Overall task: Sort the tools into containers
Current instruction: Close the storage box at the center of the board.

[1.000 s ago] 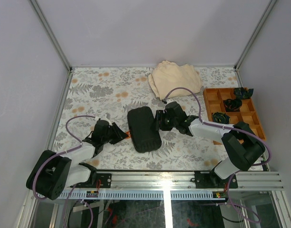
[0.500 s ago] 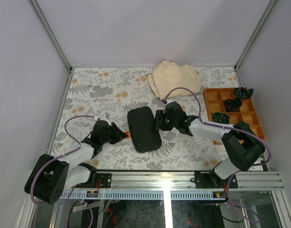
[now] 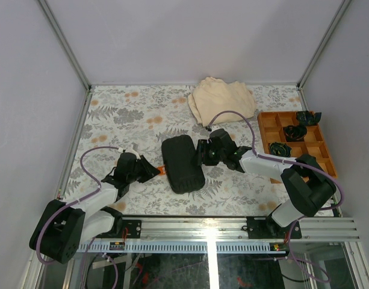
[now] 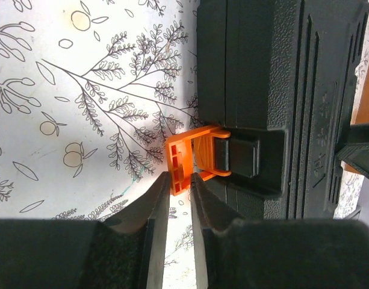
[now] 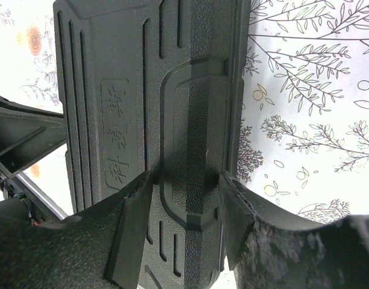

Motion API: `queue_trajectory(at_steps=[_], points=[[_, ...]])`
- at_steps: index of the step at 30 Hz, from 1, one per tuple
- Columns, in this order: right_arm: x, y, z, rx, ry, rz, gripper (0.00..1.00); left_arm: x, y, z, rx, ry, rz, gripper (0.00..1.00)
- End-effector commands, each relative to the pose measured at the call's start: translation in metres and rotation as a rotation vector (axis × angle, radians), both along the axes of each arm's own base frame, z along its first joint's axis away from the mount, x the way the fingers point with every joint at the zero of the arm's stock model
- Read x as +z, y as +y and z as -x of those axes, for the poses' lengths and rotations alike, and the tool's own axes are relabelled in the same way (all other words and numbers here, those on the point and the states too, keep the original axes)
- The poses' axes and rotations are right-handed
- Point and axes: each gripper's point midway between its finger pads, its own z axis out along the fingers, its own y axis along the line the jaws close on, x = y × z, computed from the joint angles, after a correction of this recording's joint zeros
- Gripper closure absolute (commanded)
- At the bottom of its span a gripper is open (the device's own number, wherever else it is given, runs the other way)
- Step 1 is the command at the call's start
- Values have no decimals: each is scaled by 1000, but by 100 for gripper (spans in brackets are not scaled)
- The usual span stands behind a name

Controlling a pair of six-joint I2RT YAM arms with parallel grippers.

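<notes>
The black tool case (image 3: 182, 164) lies shut in the middle of the table. Its orange latch (image 4: 183, 161) is swung out from the case's left edge. My left gripper (image 4: 177, 188) is shut on the tip of this latch, one finger (image 4: 154, 208) on each side; in the top view the gripper (image 3: 155, 170) sits at the case's left edge. My right gripper (image 5: 185, 205) is shut across a raised ridge of the case (image 5: 142, 90); in the top view it (image 3: 200, 154) is at the case's right edge. No tools show.
A beige folded cloth (image 3: 221, 100) lies at the back. An orange divided tray (image 3: 295, 143) with a few small black items stands at the right. Metal frame posts and grey walls close in the table.
My left arm's base link has swung slightly left and toward me; its gripper stays at the latch. The case and the right arm have not moved.
</notes>
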Motion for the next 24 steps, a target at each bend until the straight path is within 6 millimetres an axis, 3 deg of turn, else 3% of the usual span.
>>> queue_trajectory(at_steps=[1, 24], points=[[-19, 6, 25, 79, 94, 16, 46, 41, -25, -10, -81, -125, 125, 84], [-17, 11, 24, 97, 97, 9, 46, 50, -29, -8, -98, -150, 158, 84]])
